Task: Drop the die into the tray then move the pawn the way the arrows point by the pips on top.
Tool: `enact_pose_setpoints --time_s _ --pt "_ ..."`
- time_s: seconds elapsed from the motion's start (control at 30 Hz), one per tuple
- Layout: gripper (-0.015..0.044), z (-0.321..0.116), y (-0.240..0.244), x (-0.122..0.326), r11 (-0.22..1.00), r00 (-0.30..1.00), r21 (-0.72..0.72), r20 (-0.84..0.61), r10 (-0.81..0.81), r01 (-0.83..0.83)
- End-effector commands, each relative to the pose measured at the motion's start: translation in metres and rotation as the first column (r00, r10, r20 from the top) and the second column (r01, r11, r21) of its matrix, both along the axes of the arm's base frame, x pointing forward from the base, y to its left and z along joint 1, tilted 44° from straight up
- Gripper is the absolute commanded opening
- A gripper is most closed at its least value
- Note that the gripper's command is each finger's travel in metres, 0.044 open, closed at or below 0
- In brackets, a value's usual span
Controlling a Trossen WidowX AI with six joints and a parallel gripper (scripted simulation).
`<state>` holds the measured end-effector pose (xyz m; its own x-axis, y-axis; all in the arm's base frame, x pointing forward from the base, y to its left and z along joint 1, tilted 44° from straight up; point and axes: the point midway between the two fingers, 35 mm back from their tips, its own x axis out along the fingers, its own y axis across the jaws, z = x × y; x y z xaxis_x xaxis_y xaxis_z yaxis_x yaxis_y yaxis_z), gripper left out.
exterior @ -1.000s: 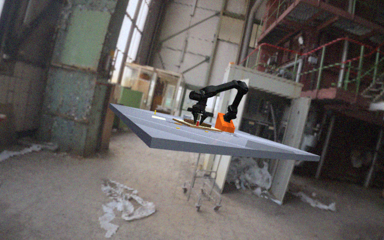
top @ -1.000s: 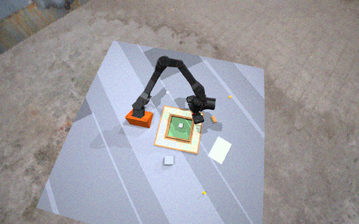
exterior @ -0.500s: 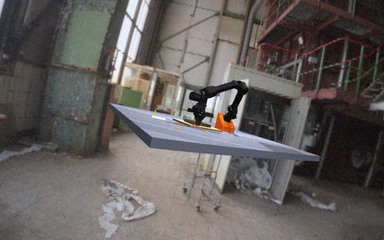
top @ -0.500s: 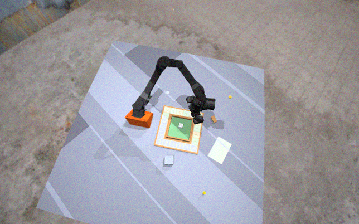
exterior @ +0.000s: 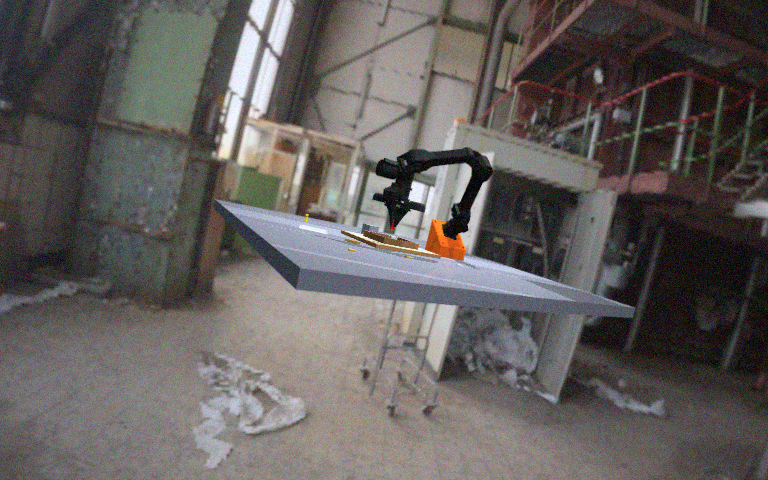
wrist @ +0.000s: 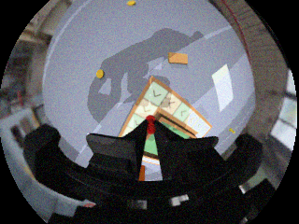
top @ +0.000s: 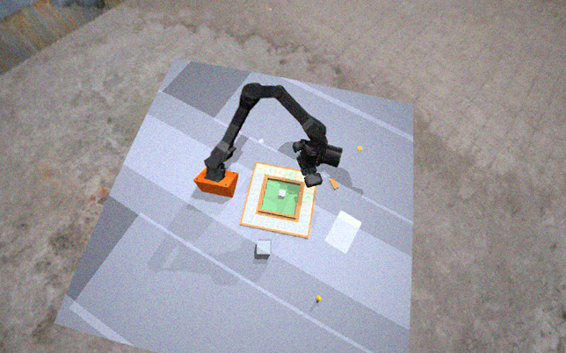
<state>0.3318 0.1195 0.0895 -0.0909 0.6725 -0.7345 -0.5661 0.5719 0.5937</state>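
My gripper (wrist: pixel 149 122) grips the red pawn (wrist: pixel 149 123), raised over the board's (top: pixel 275 225) upper right corner; die (top: pixel 282 192) sits in the tray (top: pixel 273 203).

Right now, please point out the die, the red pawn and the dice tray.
die (top: pixel 282 192), top view, its white upper face.
red pawn (wrist: pixel 149 123), wrist view, its tip between the jaws.
dice tray (top: pixel 271 202), top view, green floor.
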Motion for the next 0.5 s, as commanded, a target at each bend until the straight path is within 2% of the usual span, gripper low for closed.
enact_pose_setpoints --time_s 0.0,0.23,0.47 --pt "0.0 0.02 -0.018 0.002 1.0 1.0 -0.001 0.002 -0.002 0.002" --pt "0.0 0.05 -0.044 -0.001 1.0 1.0 0.011 -0.012 -0.008 0.008" --pt "0.0 0.045 -0.05 -0.007 1.0 1.0 0.009 -0.013 -0.009 0.009"
